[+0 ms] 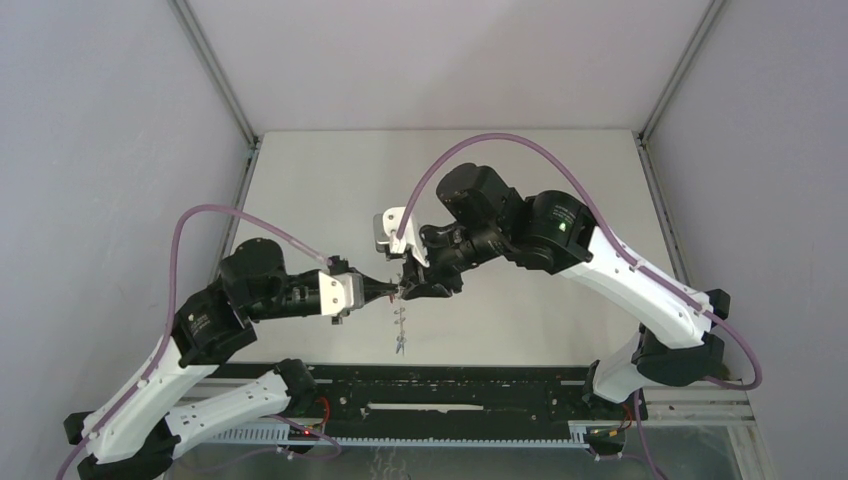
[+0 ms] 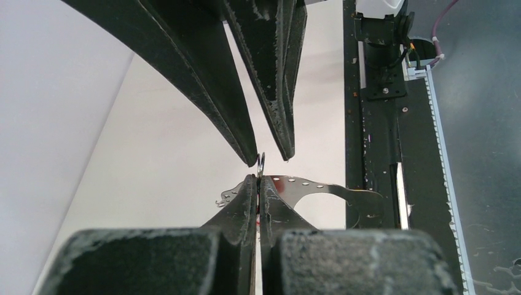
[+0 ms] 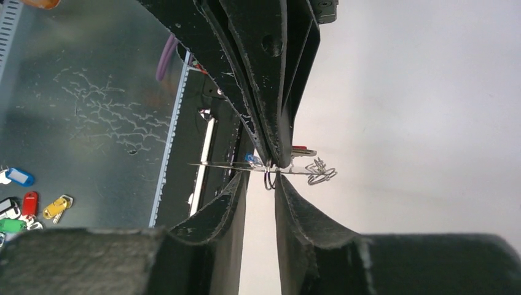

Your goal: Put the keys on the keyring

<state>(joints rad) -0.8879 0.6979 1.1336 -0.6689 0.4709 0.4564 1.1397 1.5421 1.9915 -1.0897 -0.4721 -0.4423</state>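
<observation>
Both grippers meet tip to tip above the middle of the table. My left gripper (image 1: pixel 393 292) (image 2: pixel 258 178) is shut, and red from the red key (image 3: pixel 301 149) shows in the slit between its fingers. The thin grey keyring (image 2: pixel 307 184) (image 1: pixel 400 325) crosses right at its tips and hangs down; I cannot tell whether it is pinched too. A blue key (image 3: pixel 250 158) sits on that ring. My right gripper (image 3: pixel 261 175) (image 1: pixel 412 288) stands with its jaws apart, and a small wire ring (image 3: pixel 268 181) (image 2: pixel 262 161) lies loose in the gap.
A tangle of wire loops (image 3: pixel 321 173) sits at one end of the keyring. Several coloured key tags, among them blue (image 3: pixel 18 177), red (image 3: pixel 29 203) and yellow (image 3: pixel 56 207), lie on the lower surface beyond the black rail (image 1: pixel 450 400). White walls enclose the table.
</observation>
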